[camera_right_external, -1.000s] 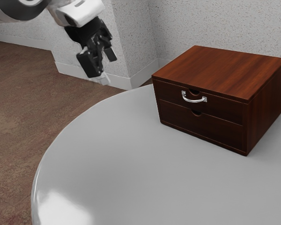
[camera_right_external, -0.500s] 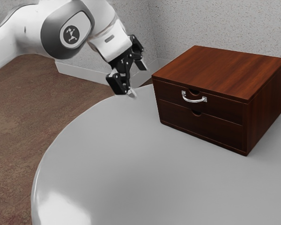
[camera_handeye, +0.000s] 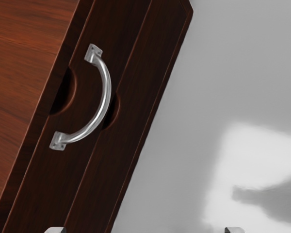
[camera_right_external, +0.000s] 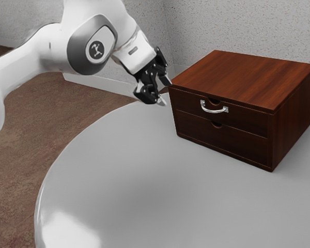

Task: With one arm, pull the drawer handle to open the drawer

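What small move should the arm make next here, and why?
Probably ease the open gripper toward the exterior view's right until it straddles the handle. The gripper hovers beside a corner of the cabinet, short of the handle, and the upper drawer looks shut.

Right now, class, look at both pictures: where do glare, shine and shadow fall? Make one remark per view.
Exterior view: a soft bright sheen lies on the glossy round table near its front edge, and the wooden drawer cabinet has lighter streaks on its top. Wrist view: a bright patch sits on the table, a dark soft-edged shadow cuts into it, and the metal handle shines along its curve.
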Robot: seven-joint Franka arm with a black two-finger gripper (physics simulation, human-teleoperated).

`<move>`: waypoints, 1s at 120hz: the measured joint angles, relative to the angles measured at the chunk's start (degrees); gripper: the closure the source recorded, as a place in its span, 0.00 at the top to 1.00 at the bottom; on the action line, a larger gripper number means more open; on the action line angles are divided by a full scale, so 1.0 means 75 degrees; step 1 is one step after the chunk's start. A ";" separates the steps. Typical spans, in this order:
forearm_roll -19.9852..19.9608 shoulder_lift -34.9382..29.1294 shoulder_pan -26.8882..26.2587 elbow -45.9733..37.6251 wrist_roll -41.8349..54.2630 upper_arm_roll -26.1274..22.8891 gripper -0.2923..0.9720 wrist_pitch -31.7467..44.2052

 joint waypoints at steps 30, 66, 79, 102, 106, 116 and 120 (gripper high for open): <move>0.1109 0.0286 -0.0247 0.0117 -0.0064 -0.0371 0.46 0.0259; 0.1450 0.0695 -0.0398 0.0497 -0.0323 -0.0540 0.45 0.0252; 0.1502 0.0991 -0.0482 0.0673 -0.0378 -0.0553 0.45 0.0262; 0.1686 0.1184 -0.0517 0.0743 -0.0339 -0.0555 0.44 0.0417; 0.1697 0.1203 -0.0513 0.0745 -0.0330 -0.0555 0.44 0.0439; 0.1686 0.1264 -0.0508 0.0748 -0.0310 -0.0555 0.43 0.0489; 0.1673 0.1319 -0.0501 0.0748 -0.0302 -0.0555 0.42 0.0534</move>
